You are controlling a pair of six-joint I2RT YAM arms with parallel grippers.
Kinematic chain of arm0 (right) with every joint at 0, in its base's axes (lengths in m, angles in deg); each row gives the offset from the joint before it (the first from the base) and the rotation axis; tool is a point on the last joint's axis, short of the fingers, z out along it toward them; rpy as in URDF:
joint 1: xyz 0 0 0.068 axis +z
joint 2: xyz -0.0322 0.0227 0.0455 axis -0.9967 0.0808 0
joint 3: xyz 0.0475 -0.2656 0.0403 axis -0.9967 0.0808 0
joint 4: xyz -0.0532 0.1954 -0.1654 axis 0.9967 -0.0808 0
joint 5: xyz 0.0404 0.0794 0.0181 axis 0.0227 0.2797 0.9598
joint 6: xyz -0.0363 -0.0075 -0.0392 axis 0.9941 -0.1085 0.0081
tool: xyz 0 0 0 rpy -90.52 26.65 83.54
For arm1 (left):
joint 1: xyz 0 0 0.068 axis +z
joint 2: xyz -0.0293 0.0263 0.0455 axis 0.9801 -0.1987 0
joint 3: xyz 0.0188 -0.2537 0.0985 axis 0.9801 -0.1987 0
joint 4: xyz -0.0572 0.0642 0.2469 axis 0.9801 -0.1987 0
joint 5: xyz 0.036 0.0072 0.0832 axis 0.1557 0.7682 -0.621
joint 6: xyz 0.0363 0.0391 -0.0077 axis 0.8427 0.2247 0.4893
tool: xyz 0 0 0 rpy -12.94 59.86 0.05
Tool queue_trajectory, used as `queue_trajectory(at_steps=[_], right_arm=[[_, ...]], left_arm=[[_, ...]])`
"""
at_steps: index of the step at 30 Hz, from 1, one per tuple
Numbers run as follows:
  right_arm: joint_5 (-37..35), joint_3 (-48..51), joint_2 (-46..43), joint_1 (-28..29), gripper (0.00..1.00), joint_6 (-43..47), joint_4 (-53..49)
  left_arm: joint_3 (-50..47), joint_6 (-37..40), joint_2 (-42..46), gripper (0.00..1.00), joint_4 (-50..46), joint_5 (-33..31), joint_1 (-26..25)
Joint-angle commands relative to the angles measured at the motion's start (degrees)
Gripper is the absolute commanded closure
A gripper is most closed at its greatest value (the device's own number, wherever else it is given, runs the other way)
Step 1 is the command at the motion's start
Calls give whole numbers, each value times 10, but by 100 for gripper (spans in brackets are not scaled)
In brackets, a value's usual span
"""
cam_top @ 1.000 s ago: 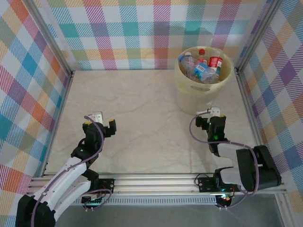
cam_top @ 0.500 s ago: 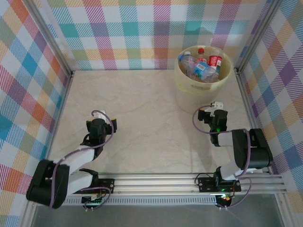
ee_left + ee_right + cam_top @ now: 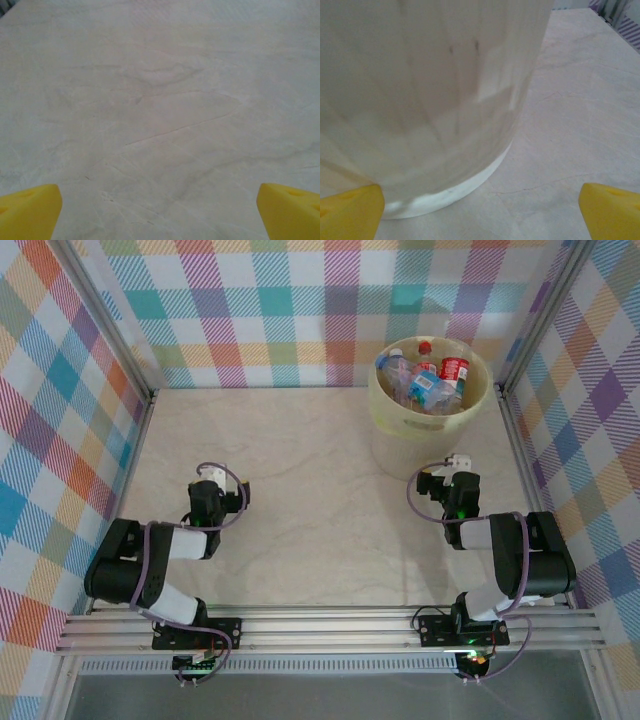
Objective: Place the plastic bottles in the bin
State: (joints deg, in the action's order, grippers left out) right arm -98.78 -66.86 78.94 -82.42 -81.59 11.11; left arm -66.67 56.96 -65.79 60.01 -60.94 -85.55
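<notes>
Top external view shows the plastic bottles (image 3: 428,380) lying inside the bin (image 3: 392,440) at the far right; your right gripper (image 3: 447,476) sits just before its wall, the left gripper (image 3: 213,483) well apart, both spread and empty

I can't read any text; the labels on the plastic bottles (image 3: 428,382) are too small.
</notes>
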Motion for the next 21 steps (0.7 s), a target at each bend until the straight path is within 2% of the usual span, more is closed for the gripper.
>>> queue_trajectory(at_steps=[1, 4, 8, 13, 21], right_arm=[[65, 11, -1, -3, 0, 24, 49], [116, -14, 1, -10, 0, 34, 5], [104, -24, 2, -28, 0, 7, -16], [62, -2, -3, -28, 0, -10, 20], [116, -26, 2, -27, 0, 14, -17]], left_arm=[[36, -11, -15, 0, 1, 49, 15], [46, -26, -21, 0, -10, 69, 33], [47, -26, -20, 0, -15, 71, 34], [45, -25, -19, 0, -12, 70, 34], [47, -25, -20, 0, -15, 69, 33]])
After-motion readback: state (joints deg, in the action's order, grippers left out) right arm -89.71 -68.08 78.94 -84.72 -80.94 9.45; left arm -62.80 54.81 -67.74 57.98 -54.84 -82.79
